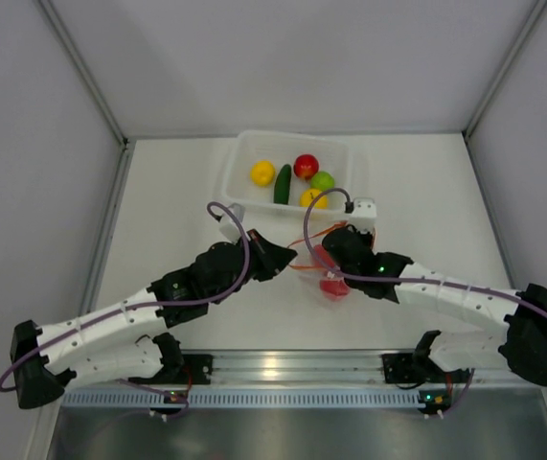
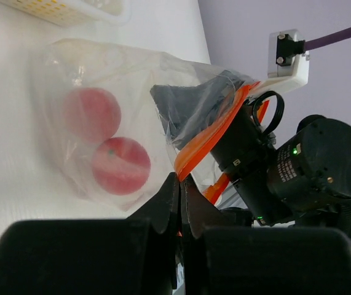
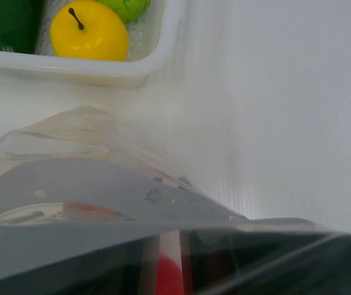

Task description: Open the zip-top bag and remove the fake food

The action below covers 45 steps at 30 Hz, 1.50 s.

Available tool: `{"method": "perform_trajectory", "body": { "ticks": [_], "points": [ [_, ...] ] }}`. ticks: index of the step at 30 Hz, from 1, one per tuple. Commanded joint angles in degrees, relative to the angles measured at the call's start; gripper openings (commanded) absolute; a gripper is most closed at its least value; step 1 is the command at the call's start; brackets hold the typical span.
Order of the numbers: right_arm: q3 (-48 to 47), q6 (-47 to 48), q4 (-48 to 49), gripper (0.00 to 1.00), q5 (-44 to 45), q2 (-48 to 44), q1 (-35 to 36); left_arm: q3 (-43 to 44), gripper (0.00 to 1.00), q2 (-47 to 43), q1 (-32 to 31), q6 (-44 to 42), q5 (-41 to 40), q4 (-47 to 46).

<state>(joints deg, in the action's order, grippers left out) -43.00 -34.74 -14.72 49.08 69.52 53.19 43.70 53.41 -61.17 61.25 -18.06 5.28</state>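
Two red fruits [image 2: 120,165] blur inside the zip-top bag [image 2: 70,67] — left hand [image 2: 179,184] pinches its edge, right hand [image 2: 175,107] sheathed, grip unreadable.

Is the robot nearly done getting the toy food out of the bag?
Partly. Five foods lie in the basket, so those look done. Right now the left end effector pinches the bag by its orange strip and the right end effector reaches inside. Two red fruits are left in it.

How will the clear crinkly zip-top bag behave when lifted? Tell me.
Probably floppy: the clear crinkly zip-top bag wrinkles and drapes loosely. Likely to sag when lifted, since two red round plastic fruits sit inside; those could roll and shift it.
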Motion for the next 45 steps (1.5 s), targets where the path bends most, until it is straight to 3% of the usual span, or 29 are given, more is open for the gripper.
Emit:
{"method": "perform_trajectory", "body": {
  "ticks": [1,10,14,22,32,36,45],
  "points": [
    [-4.0,7.0,-10.8,0.18,2.3,-1.0,-2.7,-0.2,0.00,-0.1,0.3,-0.3,-2.0,-3.0],
    [-2.4,10.1,-1.5,0.23,-20.1,5.3,-3.1,-0.5,0.00,4.2,0.3,-1.1,-1.7,-2.9],
    [-2.4,9.8,0.5,0.26,-23.8,6.7,-2.9,-0.9,0.00,3.8,0.3,-1.5,-2.2,-2.8],
    [-1.0,8.4,6.0,0.43,-29.9,4.8,-2.9,-1.0,0.00,4.8,0.3,-1.8,-2.8,-2.8],
    [1.0,6.8,10.8,0.55,-33.2,4.2,-2.2,-0.9,0.00,6.8,0.3,-1.9,-2.9,-2.8],
    [0.7,8.0,11.6,0.64,-36.2,5.5,-1.3,-1.1,0.00,7.1,0.3,-1.7,-2.8,-2.9],
    [-3.4,9.3,9.0,0.69,-29.2,14.4,-1.2,-1.3,0.00,6.4,0.3,-2.0,-2.8,-2.9]
  ]
}}
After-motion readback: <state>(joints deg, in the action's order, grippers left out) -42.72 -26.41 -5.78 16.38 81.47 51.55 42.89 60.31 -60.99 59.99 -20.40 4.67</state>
